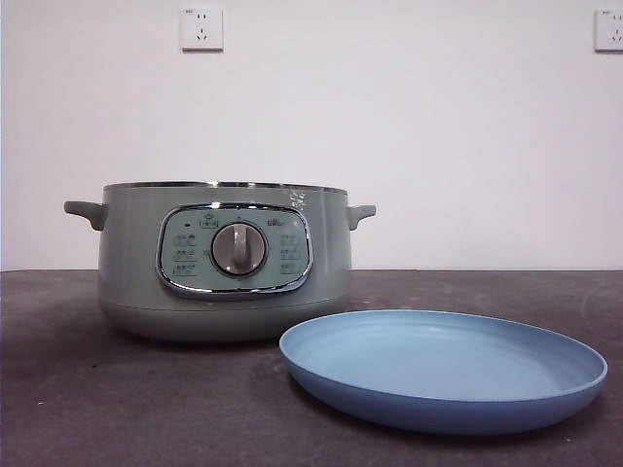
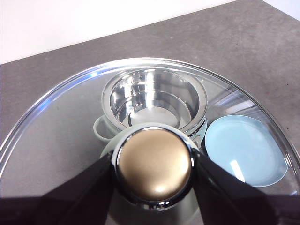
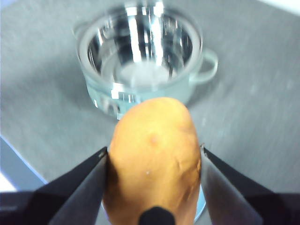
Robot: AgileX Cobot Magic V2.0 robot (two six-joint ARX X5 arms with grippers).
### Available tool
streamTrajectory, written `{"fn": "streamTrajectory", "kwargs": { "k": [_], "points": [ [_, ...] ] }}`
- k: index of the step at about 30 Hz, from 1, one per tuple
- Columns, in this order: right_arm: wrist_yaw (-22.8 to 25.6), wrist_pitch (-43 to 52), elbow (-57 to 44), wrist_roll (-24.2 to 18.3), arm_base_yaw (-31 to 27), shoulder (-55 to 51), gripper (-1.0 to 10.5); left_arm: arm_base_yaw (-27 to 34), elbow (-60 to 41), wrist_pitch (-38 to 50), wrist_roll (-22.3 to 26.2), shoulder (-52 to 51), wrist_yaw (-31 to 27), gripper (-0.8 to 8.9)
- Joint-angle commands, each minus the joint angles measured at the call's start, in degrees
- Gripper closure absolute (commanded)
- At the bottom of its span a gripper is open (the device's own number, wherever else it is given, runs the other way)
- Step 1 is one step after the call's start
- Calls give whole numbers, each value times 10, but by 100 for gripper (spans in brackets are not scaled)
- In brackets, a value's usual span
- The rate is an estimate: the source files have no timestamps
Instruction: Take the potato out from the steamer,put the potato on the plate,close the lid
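The sage-green steamer (image 1: 224,263) stands open on the dark table, with no lid on it and its shiny inner pot empty in the left wrist view (image 2: 154,101). The light-blue plate (image 1: 443,370) lies empty in front of it to the right. My left gripper (image 2: 153,161) is shut on the knob (image 2: 154,180) of the glass lid (image 2: 56,126) and holds it high above the steamer and plate (image 2: 246,150). My right gripper (image 3: 153,157) is shut on the orange-brown potato (image 3: 152,140), held in the air with the steamer (image 3: 140,56) beyond it. Neither arm shows in the front view.
A white wall rises behind the table, with two sockets (image 1: 201,29) (image 1: 608,29) high on it. Dark grey table surface (image 1: 58,389) lies to the left of the plate and in front of the steamer.
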Motion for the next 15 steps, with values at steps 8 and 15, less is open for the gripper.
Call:
{"fn": "streamTrajectory", "kwargs": {
  "k": [8, 15],
  "points": [
    [-2, 142, -198, 43, 1, -11, 967, 0, 11, 31, 7, -5, 3, 822],
    [-3, 255, -275, 50, 1, 43, 966, 0, 11, 31, 7, -5, 3, 822]
  ]
}}
